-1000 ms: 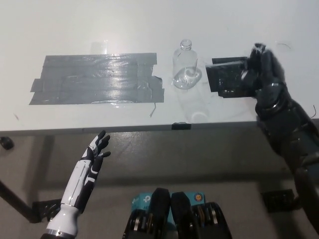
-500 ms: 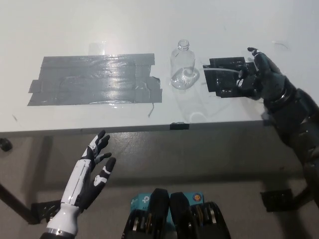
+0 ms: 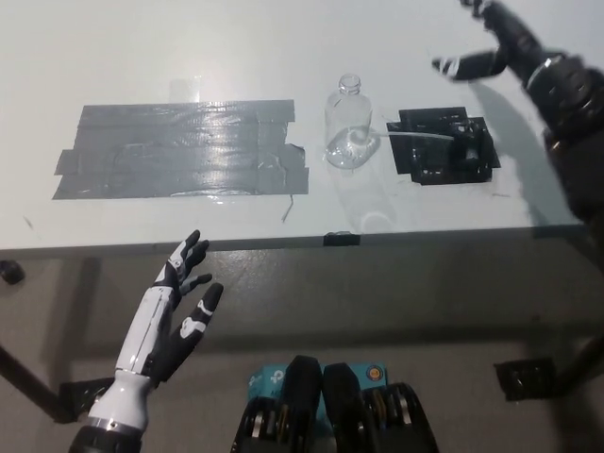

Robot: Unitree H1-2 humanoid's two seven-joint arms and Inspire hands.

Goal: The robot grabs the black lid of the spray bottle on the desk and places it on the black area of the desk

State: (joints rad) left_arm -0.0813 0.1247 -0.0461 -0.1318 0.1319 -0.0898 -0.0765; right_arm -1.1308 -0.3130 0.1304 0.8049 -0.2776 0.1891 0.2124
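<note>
Head view: black lid [image 3: 466, 143] lies on black area [image 3: 427, 168], tube pointing left toward bottle [image 3: 350, 123]; both hands' fingers spread, empty.

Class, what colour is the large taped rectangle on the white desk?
Grey, shiny tape patch, clearest in the head view.

1. A big white desk [image 3: 189, 57] fills the top of the picture, from 9 o'clock round to 3 o'clock.
2. Light shines on the desk top near 12 o'clock.
3. The floor [image 3: 377, 311] below the desk is grey-brown and in shadow.
4. A dark desk leg [image 3: 28, 382] with a foot shows at 8 o'clock.
</note>
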